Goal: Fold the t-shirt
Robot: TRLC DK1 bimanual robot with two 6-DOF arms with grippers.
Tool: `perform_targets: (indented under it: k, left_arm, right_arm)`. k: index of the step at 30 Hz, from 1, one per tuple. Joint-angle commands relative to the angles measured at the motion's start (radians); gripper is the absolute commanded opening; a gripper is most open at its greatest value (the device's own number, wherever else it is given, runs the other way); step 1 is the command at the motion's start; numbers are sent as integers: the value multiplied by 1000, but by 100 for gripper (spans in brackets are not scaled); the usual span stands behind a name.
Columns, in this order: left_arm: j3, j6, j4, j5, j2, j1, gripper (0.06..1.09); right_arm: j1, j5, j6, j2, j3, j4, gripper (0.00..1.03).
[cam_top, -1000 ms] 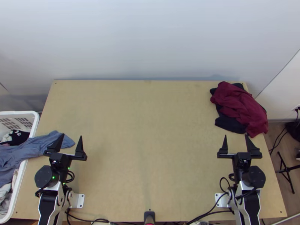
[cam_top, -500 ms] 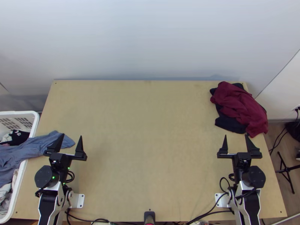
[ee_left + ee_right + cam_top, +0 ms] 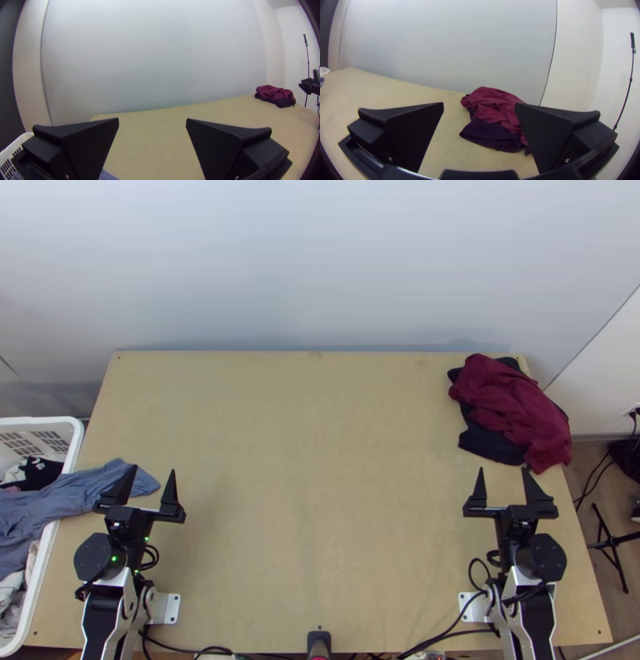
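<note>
From the light wooden bench's (image 3: pixel 312 500) middle, the black left pincer (image 3: pixel 152 470) at nine o'clock and black right pincer (image 3: pixel 503 470) at three stand released. Blue-grey cloth (image 3: pixel 80 490) lies rumpled at nine, maroon cloth (image 3: pixel 512 408) bunched over black cloth (image 3: pixel 490 444) at two; which is the t-shirt, I cannot tell.

Basket (image 3: pixel 78 438) at table's (image 3: pixel 304 500) left edge, garment (image 3: pixel 84 490) over its rim, clothes pile (image 3: pixel 512 408) at far right corner
</note>
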Motion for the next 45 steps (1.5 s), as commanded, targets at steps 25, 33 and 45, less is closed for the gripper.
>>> perform_targets:
  k: [25,33,45]
  left_arm:
    - [0,-13,2,0,1,-97,104]
    - [0,-14,-3,-4,1,-131,104]
    - [18,159,-4,7,1,-144,104]
  right_arm:
    - [54,0,224,5,0,-1,99]
    - [21,0,244,2,0,-2,99]
    - [57,26,58,57,8,-2,90]
